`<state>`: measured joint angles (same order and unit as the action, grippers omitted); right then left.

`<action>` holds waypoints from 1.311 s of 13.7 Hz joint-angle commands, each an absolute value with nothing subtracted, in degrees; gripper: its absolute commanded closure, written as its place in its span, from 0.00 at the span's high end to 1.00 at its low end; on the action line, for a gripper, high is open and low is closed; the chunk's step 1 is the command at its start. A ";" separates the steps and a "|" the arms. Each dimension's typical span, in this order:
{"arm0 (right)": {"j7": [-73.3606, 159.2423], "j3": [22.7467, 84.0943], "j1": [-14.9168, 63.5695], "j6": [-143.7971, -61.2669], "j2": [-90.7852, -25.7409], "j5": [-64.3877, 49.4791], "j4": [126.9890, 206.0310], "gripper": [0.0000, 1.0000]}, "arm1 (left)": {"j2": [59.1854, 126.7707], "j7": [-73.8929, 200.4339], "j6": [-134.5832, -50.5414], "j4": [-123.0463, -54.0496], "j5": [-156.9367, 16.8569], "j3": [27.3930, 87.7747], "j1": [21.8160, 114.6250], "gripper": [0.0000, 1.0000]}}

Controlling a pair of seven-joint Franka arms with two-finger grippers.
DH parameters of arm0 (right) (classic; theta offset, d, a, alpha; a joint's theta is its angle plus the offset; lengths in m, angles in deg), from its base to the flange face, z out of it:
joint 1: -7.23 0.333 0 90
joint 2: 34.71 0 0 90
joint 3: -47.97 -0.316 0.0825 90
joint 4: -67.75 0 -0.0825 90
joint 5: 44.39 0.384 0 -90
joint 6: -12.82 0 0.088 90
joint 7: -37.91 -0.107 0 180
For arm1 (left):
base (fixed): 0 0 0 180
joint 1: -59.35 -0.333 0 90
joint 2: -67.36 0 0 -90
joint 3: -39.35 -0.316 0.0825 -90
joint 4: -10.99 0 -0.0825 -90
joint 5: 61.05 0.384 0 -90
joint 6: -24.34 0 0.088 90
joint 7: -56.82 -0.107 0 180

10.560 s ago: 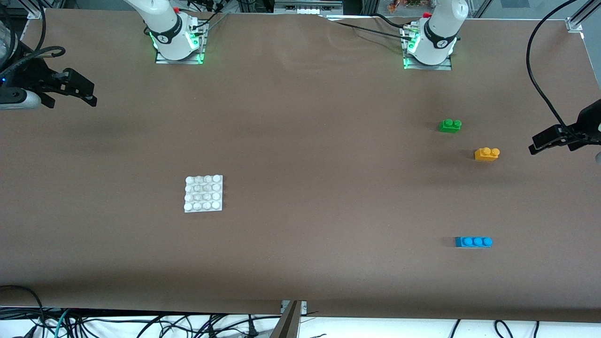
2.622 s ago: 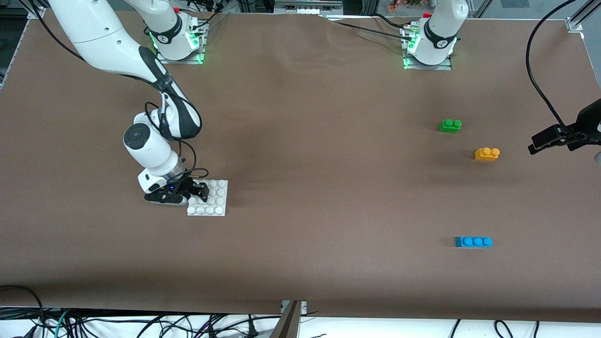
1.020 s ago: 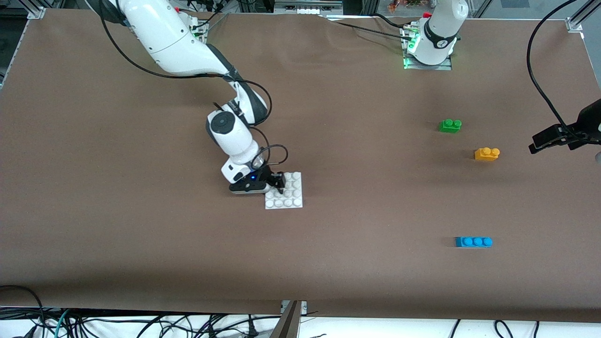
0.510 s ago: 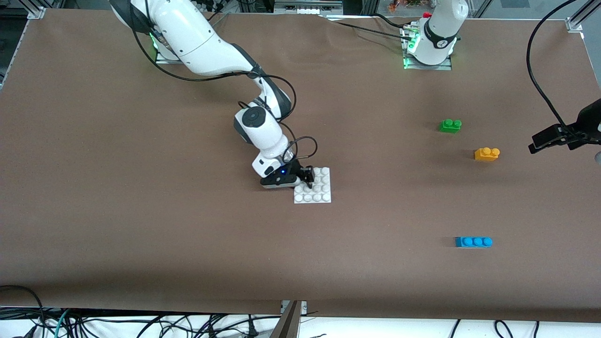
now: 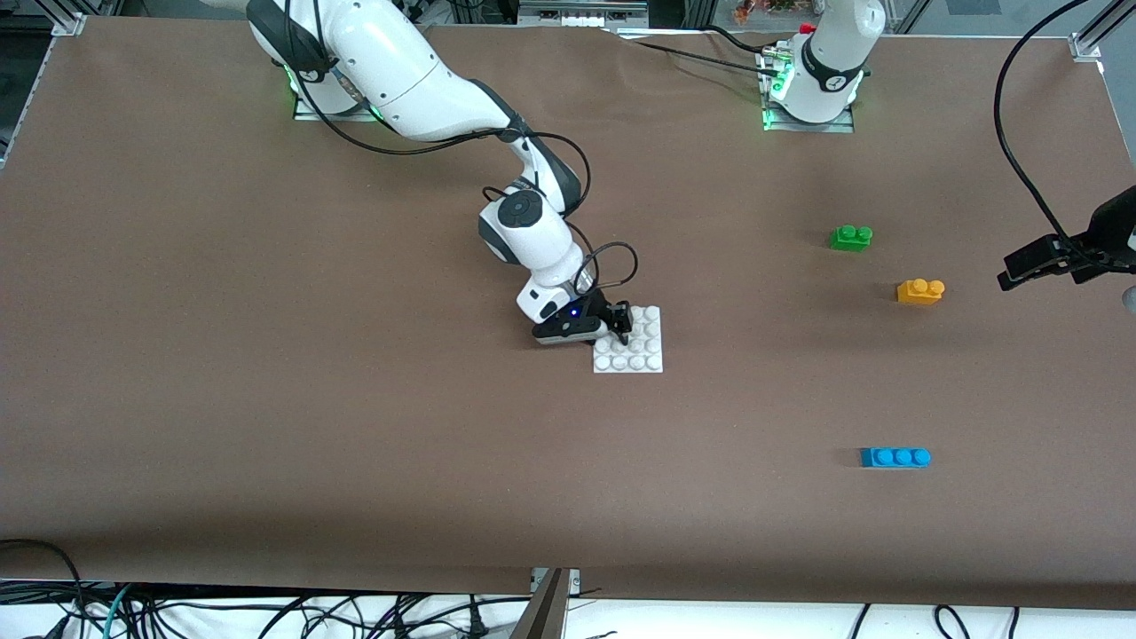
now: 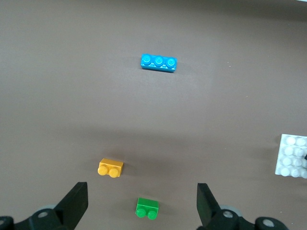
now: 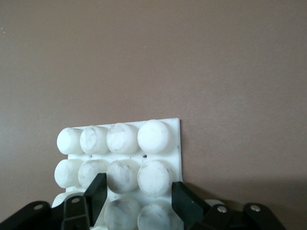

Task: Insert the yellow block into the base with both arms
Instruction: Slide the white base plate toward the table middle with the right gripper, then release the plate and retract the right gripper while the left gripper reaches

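The white studded base (image 5: 641,351) lies near the middle of the table, and my right gripper (image 5: 619,324) is shut on its edge nearest the right arm. In the right wrist view the black fingers (image 7: 184,201) clamp two rows of studs on the base (image 7: 120,139). The yellow block (image 5: 920,291) rests on the table toward the left arm's end. My left gripper (image 5: 1007,277) hangs open over that end, holding nothing. Its wrist view looks down on the yellow block (image 6: 111,168) between the wide-open left gripper (image 6: 141,189).
A green two-stud brick (image 5: 851,237) sits farther from the front camera than the yellow block. A blue three-stud brick (image 5: 895,457) lies nearer to that camera. A black cable (image 5: 1021,160) hangs by the left gripper. Brown table cloth surrounds the base.
My right gripper has carried the base from the right arm's end to the table's middle. The left arm and the bricks have stayed put.
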<state>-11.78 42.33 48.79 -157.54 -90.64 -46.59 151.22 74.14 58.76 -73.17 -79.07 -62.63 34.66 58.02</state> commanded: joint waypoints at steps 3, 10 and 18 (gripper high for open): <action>-13.51 42.96 49.94 -156.89 -93.69 -45.97 147.91 0.71 | 74.04 59.02 -72.25 -78.48 -61.93 34.95 58.55 1.00; -13.60 42.52 42.66 -138.11 -84.66 -44.39 141.66 0.92 | 74.30 59.02 -72.25 -78.48 -62.37 37.05 58.64 1.00; 8.35 37.26 20.19 -97.78 -53.73 -44.30 150.54 0.96 | 77.20 61.83 -72.87 -78.40 -63.60 46.10 58.73 1.00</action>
